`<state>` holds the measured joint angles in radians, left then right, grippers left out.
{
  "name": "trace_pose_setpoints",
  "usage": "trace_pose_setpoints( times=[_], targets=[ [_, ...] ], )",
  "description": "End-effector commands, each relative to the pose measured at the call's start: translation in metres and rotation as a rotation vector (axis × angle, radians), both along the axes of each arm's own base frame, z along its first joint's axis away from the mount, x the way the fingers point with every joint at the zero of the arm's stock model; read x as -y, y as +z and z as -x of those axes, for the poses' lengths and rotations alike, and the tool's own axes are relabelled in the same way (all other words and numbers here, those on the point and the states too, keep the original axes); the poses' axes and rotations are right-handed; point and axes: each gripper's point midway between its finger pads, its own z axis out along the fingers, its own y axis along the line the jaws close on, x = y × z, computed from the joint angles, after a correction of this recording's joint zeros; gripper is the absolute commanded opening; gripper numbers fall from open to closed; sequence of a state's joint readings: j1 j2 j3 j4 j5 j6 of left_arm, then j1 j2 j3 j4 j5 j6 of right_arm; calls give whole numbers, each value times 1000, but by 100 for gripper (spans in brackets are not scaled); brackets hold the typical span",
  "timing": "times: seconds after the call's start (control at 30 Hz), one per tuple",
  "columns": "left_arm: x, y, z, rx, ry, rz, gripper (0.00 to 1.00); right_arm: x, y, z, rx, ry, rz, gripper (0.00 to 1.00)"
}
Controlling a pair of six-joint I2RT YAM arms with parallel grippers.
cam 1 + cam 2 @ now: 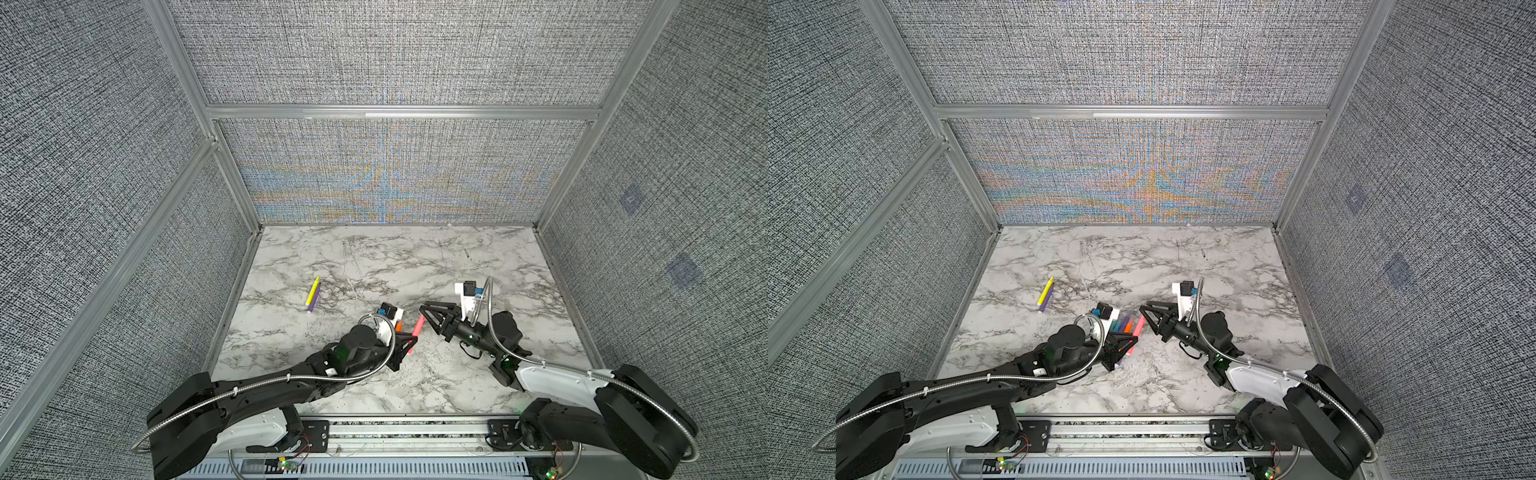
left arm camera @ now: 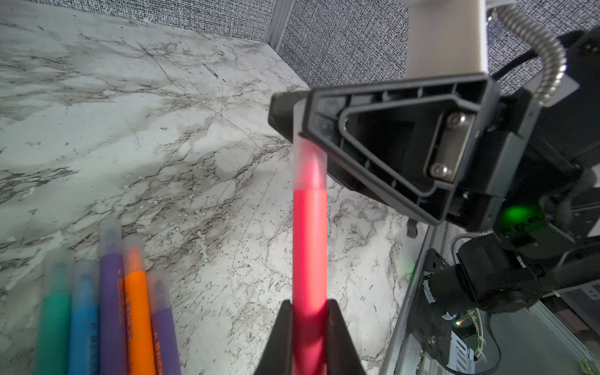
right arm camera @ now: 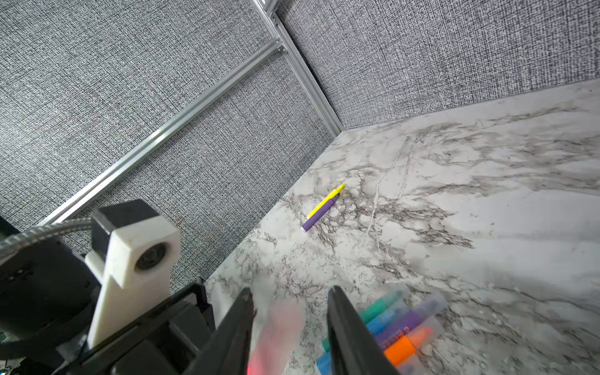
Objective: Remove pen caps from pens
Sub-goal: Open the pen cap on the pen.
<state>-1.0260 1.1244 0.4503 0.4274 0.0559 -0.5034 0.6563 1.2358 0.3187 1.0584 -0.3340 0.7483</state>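
Our left hand [image 2: 308,305] is clamped on the lower barrel of the red-pink pen [image 2: 309,246], holding it off the table [image 2: 162,130] around the middle, toward the near edge. Its clear cap [image 2: 310,165] is on and sits between the jaws of our right hand [image 3: 290,292], which stand parted, with marble showing beside the cap.

We judge the pen light and stiff, with a smooth barrel apt to slip. We would therefore hold low on the barrel with the left hand and mid-cap with the right. The thin cap may flex or shoot off if squeezed hard.

Five capped pens [image 2: 107,308] lie side by side just left of the held one. Well apart, far left, lie the yellow and purple pens [image 1: 312,296], apparently uncapped. Dark print runs along the orange and purple barrels, too blurred for us to read.
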Motion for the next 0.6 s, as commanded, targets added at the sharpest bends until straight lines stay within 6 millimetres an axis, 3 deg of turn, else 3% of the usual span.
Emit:
trace_pose_setpoints(
  times=[0.0, 0.2, 0.4, 0.57],
  targets=[
    [3, 17, 2, 53, -18, 64, 10, -7, 20, 0, 56, 10, -36, 40],
    [-3, 22, 1, 72, -5, 69, 10, -18, 22, -3, 53, 29, -21, 26],
    [-7, 28, 2, 86, 2, 91, 10, -25, 19, -1, 44, 48, -14, 23],
    [-7, 26, 1, 80, 12, 104, 10, -31, 19, 0, 42, 66, -10, 8]
  ],
)
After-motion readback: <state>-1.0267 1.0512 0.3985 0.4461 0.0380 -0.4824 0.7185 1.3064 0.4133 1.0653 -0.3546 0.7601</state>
